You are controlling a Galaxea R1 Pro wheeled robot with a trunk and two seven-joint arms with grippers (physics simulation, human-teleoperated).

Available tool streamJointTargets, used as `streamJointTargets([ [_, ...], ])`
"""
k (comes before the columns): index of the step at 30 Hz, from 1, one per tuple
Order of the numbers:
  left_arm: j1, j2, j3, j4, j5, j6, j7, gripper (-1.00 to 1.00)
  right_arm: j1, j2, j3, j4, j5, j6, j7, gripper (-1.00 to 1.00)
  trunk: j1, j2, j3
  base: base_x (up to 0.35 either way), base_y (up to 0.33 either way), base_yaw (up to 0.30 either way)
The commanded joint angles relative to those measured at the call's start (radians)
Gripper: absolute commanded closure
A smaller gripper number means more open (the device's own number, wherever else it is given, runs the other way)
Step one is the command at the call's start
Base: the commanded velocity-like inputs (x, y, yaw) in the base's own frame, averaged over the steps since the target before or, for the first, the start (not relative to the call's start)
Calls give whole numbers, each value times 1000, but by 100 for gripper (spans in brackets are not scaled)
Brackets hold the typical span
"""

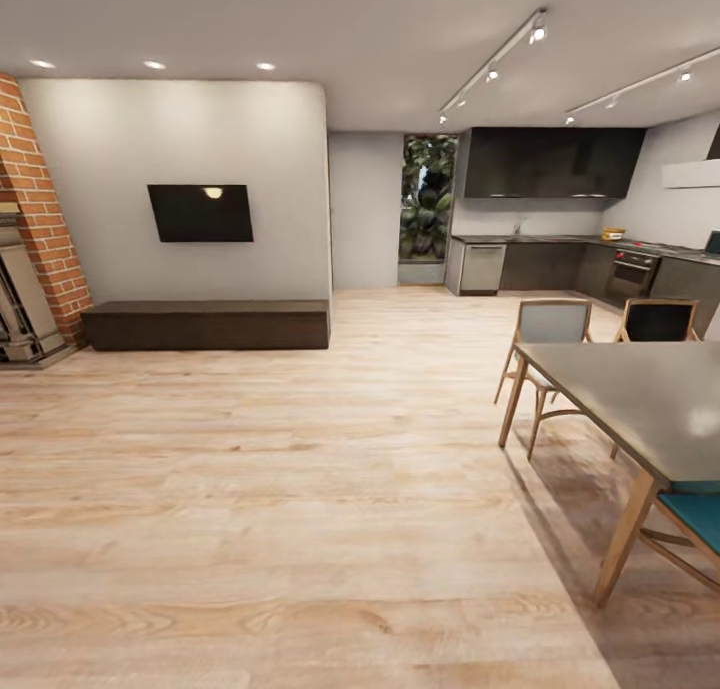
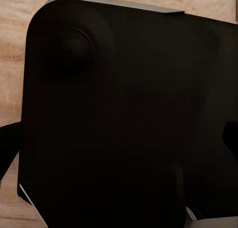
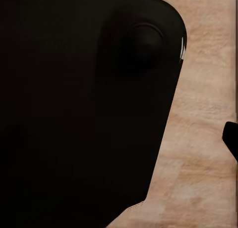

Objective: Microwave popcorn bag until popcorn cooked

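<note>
Wood-plank floor [image 1: 300, 489] is seen across most of the head view, with a wall-mounted TV [image 1: 201, 213] over a low dark bench [image 1: 205, 325] and a brick column [image 1: 40, 209] at far left. A grey dining table [image 1: 640, 399] with chairs [image 1: 548, 329] is seen at right. The kitchen is visible far back right: the worktop [image 1: 540, 239] runs under dark upper cabinets [image 1: 553, 163], with a steel oven [image 1: 632, 274] set in the lower units. Popcorn bag and microwave cannot be made out at this range.

Both wrist views are blocked by a dark rounded robot body part [image 2: 124, 123], with the same wood floor seen at the edges. Gripper state, left and right, cannot be told. The worktop is well apart from the robot, across the room.
</note>
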State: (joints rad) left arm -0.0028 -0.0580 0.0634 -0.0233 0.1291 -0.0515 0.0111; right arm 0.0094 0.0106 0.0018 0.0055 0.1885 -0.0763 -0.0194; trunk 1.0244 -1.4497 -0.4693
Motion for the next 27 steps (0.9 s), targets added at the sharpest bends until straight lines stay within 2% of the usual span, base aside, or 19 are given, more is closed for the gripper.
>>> streamJointTargets([
  [1, 0, 0, 6, 0, 3, -3, 1, -100, 0, 0, 0, 1, 8, -3, -1, -100, 1, 0, -1, 326, 0, 0],
  [12, 0, 0, 6, 0, 3, -4, 0, -100, 0, -1, 1, 1, 9, -4, -2, -100, 1, 0, -1, 326, 0, 0],
  [18, 0, -2, 6, 1, 4, -4, 1, -100, 0, -7, 1, 3, 5, -47, -1, -100, 1, 0, -1, 326, 0, 0],
  [27, 0, -2, 6, 2, 4, 5, 1, -100, 0, -8, -4, 4, 1, -52, -1, -100, 1, 0, -1, 326, 0, 0],
])
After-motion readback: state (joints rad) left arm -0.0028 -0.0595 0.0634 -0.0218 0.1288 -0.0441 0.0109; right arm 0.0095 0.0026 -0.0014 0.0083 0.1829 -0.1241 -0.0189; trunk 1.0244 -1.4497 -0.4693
